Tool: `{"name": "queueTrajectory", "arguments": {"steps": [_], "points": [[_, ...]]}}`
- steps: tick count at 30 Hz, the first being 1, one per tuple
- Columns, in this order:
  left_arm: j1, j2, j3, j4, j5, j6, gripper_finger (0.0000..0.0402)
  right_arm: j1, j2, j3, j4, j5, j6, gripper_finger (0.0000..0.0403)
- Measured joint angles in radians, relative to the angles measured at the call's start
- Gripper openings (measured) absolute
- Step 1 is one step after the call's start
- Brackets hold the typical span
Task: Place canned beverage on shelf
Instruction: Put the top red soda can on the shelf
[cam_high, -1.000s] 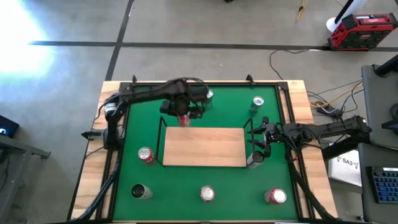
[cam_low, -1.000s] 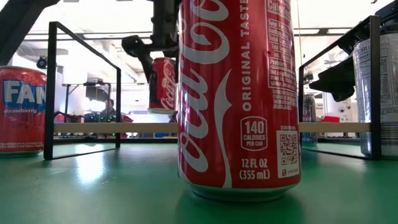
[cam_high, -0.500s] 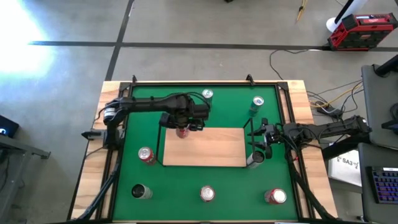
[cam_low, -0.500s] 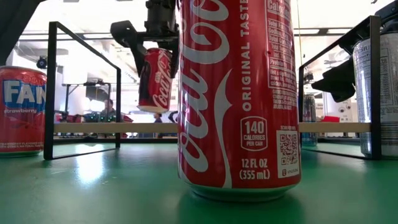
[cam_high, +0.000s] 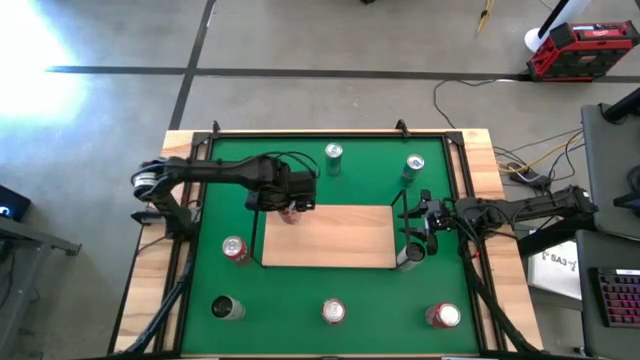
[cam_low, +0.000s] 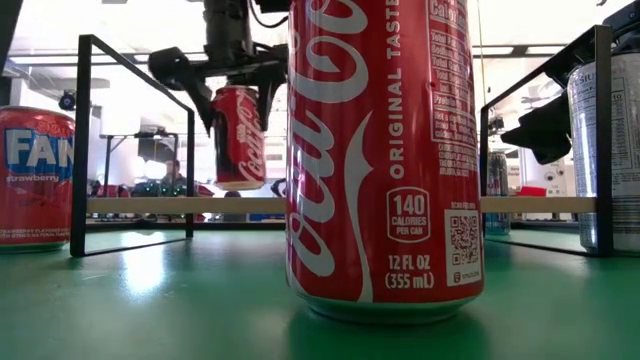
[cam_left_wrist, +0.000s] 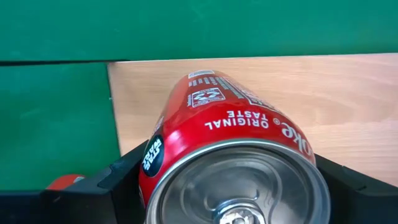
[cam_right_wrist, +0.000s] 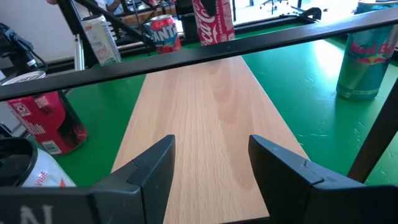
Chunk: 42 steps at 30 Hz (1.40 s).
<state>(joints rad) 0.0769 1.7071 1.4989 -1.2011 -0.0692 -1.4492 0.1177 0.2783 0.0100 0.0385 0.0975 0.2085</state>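
A red Coca-Cola can (cam_low: 238, 135) hangs in my left gripper (cam_low: 236, 105), which is shut on it, above the far left corner of the shelf (cam_high: 340, 240). The shelf is a light-wood board inside a black wire frame (cam_low: 85, 140). In the left wrist view the can (cam_left_wrist: 230, 130) is over the board (cam_left_wrist: 348, 99) near its left edge. My right gripper (cam_right_wrist: 210, 155) waits at the shelf's right end (cam_high: 420, 228), level, its fingers apart with nothing between them. My left gripper pinches the can's side wall just below the top rim (cam_left_wrist: 152, 168) between its two fingers (cam_left_wrist: 118, 183), one on each side. The fingers come from above, pointing down. The can hangs below them, nearly upright with a slight tilt, clear of the board.
Other cans stand on the green mat (cam_high: 220, 160): two behind the shelf (cam_high: 333, 155) (cam_high: 412, 168), a red one at its left (cam_high: 235, 250), a silver one by my right gripper (cam_high: 410, 256), and three along the near edge (cam_high: 333, 312). The nearest Coke can (cam_low: 385, 160) fills the low view.
My left gripper has carried the can toward the table's near edge and a little to the left, from behind the shelf to above its far left corner. It has sunk slightly and rolled a little. The can stays held and clear of the board.
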Motion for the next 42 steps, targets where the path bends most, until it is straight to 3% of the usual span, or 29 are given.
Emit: {"name": "queueTrajectory", "arguments": {"steps": [42], "points": [[-0.002,-0.007,-0.049,0.001,0.061,-0.030,0.0300,0.000,0.006,0.000,-0.003,0.005,0.000,0.0196]]}}
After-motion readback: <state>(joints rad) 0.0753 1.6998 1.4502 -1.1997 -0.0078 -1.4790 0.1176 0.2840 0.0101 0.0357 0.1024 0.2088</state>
